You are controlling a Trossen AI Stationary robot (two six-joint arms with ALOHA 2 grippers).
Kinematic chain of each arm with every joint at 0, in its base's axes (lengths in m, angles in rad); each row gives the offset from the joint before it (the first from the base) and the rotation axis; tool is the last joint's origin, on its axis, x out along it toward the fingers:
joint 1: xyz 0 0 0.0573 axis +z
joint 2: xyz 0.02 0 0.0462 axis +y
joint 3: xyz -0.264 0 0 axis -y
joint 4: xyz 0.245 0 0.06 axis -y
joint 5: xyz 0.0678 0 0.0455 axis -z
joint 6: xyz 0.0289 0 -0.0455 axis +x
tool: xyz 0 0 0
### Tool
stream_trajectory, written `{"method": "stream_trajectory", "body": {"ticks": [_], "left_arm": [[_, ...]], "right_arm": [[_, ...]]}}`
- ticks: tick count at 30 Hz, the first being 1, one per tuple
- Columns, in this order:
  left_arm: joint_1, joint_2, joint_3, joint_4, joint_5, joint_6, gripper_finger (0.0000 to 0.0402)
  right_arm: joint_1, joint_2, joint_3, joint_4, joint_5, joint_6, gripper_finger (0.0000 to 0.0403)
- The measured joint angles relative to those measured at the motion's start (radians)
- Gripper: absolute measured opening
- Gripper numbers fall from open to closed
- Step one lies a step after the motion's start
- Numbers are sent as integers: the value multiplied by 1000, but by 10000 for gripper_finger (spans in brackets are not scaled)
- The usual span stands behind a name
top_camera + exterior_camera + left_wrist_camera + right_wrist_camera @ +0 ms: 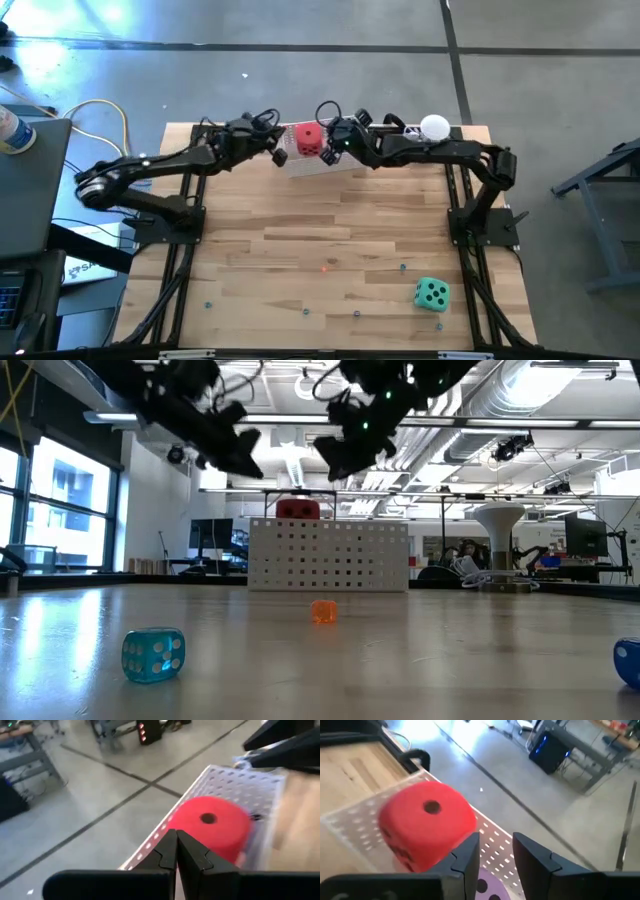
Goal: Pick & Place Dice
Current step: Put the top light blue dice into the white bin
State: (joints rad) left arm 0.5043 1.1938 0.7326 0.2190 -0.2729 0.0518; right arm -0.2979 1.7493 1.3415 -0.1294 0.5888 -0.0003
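Note:
A red die (308,138) sits on top in the white perforated basket (322,163) at the table's far edge, one pip up (431,807). A purple die (485,887) shows beneath it in the right wrist view. A teal-green die (432,294) rests on the table near the front right corner. My left gripper (281,152) hangs shut just left of the red die, above the basket's left end. My right gripper (330,152) hovers just right of the red die, its fingers (470,851) a little open with nothing between them.
A white round-topped stand (434,127) is at the far right of the table behind my right arm. Several tiny dice, one of them orange (323,611), lie scattered on the wooden table (300,240). A blue object (628,660) shows at the low view's edge.

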Motion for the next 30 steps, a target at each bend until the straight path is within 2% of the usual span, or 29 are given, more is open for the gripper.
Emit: {"method": "stream_trajectory", "body": {"ticks": [4,9,12,17,22,26,30], "left_arm": [[-70,-137,0,-165,26,-41,1],[-174,-265,0,-426,172,-127,1],[-257,-312,0,-538,258,-164,1],[-437,-344,-2,-651,278,-251,1],[-630,-314,-29,-590,273,-298,1],[-767,-263,-84,-404,272,-305,1],[-856,-192,-129,-229,272,-285,1]], "right_arm": [[74,-39,0,-47,32,-4,92],[191,-83,0,-175,37,8,54],[275,-93,0,-287,-1,48,32],[415,-93,0,-524,-73,184,7],[532,-93,-1,-759,-146,391,5],[618,-92,-1,-899,-144,545,3],[695,-92,-1,-996,-144,674,5]]}}
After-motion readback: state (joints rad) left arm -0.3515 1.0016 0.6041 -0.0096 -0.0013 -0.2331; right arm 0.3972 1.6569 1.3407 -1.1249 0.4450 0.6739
